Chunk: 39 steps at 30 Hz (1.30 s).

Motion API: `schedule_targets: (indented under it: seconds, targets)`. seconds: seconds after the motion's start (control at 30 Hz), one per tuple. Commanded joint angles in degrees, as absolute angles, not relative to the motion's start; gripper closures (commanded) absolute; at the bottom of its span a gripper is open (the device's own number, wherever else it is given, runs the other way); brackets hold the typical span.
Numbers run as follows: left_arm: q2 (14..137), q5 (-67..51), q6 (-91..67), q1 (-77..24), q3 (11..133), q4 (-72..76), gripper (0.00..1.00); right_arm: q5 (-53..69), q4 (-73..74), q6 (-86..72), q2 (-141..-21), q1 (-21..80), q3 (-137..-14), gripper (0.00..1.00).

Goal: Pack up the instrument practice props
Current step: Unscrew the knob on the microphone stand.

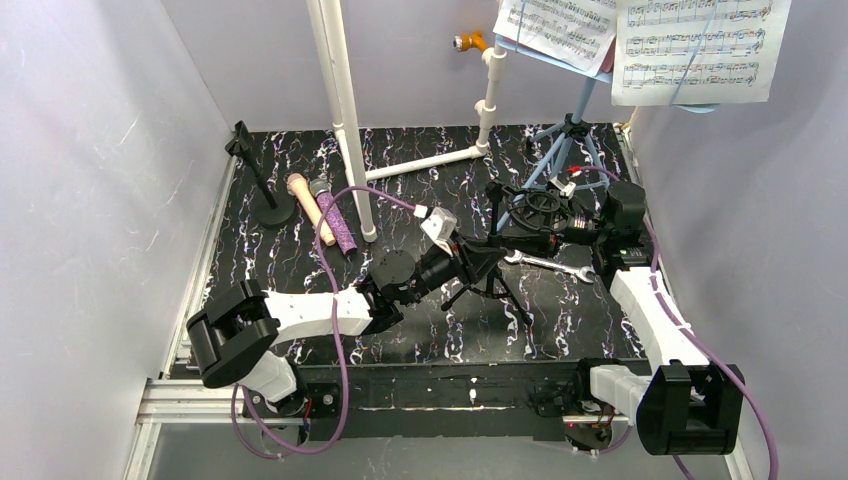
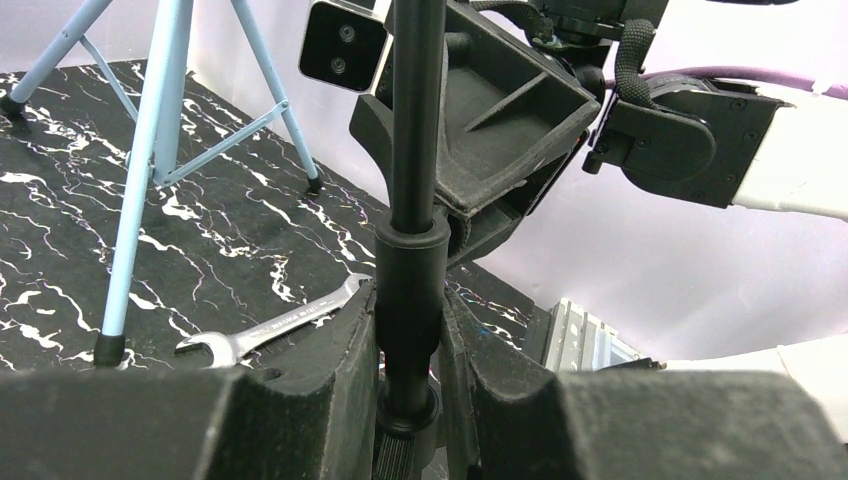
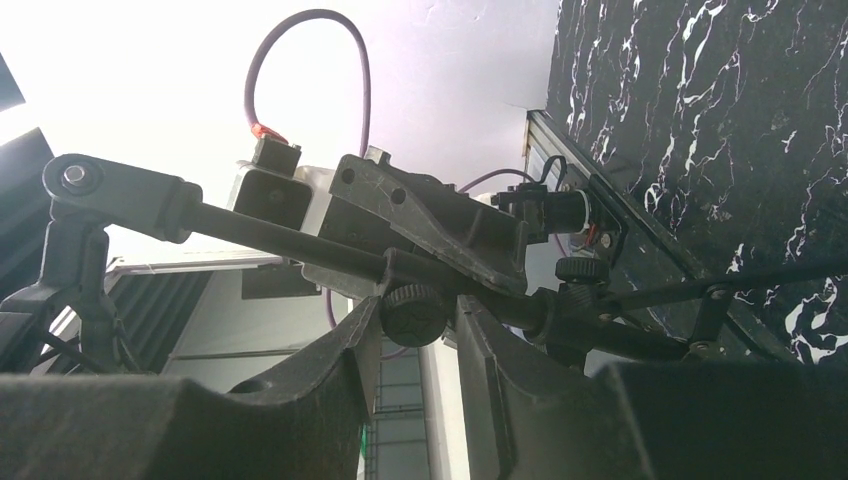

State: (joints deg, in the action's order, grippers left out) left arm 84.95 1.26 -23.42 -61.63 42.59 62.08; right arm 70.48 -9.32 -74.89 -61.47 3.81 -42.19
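Nearest the arm bases, the black mic tripod [image 1: 491,288] was seen standing on the dark marbled table [image 1: 575,325], close to the middle. Its pole was clamped partway up between the fingers of the left gripper [image 2: 410,312], which were pressed against it on both sides, just below a collar. Slightly beyond, the right gripper [image 3: 418,340] was set against the upper part of the same tripod, its fingers placed on either side of a round knob [image 3: 414,312]; whether the knob was actually being squeezed could not be told. A silver wrench [image 1: 548,265] was lying flat on the table just right of the tripod's legs.

Further back on the left, the peach microphone [image 1: 304,204] and the purple glitter microphone [image 1: 338,224] were laid side by side, touching, beside the round-base holder [image 1: 271,211]. White plastic pipes [image 1: 345,120] were standing behind them. At the far right, the light-blue music rack [image 1: 562,150] was set up on its tripod legs, with the sheet-music pages [image 1: 690,45] propped on top.
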Motion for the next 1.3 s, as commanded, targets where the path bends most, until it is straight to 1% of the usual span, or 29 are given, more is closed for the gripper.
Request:
schedule_targets:
  seconds: [0.0,0.13,0.27,0.33,0.43,0.53,0.57,0.77,0.83,0.93,1.07,1.27]
  targets:
    - [83.57,2.11,-24.41,-62.16,42.93,70.47,1.0,69.81,-11.98,-75.44,-61.86,4.04,-42.25,0.58]
    - [83.79,2.11,-24.69,-62.16,42.89,70.82,1.0,69.66,-12.93,-75.88,-61.71,4.0,-41.77,0.59]
    - [84.02,2.11,-25.01,-62.18,42.76,71.09,1.0,69.55,-13.82,-76.0,-61.49,4.04,-41.25,0.63]
    - [84.26,2.11,-25.29,-62.14,42.71,71.27,1.0,69.56,-14.49,-76.06,-61.31,3.98,-40.97,0.68]
    - [84.33,2.11,-25.78,-62.22,42.65,71.45,1.0,69.57,-15.62,-75.94,-61.13,3.96,-40.91,0.84]
    - [84.24,2.39,-26.79,-62.24,42.71,71.46,1.0,69.38,-18.22,-75.89,-60.64,3.96,-40.66,0.97]
    - [84.23,2.64,-27.38,-62.23,42.74,71.46,1.0,69.31,-19.36,-75.89,-60.46,3.96,-40.43,0.99]
    - [83.32,4.07,-35.33,-62.23,43.44,70.15,1.0,68.63,-24.37,-73.94,-59.28,3.93,-39.52,0.99]
    - [82.44,4.5,-37.77,-62.25,43.62,69.07,1.0,68.76,-21.16,-68.8,-59.2,3.95,-41.21,0.99]
    - [80.65,4.94,-41.0,-62.18,43.9,66.1,1.0,68.45,-10.49,-56.08,-59.15,3.96,-45.35,0.99]
    - [78.22,3.27,-45.61,-61.2,45.01,59.7,1.0,68.1,-5.17,-45.99,-59.05,3.96,-47.02,0.99]
    - [77.62,-2.63,-55.68,-58.43,46.28,57.39,1.0,68.24,-0.13,-29.51,-56.94,4.21,-47.5,0.99]
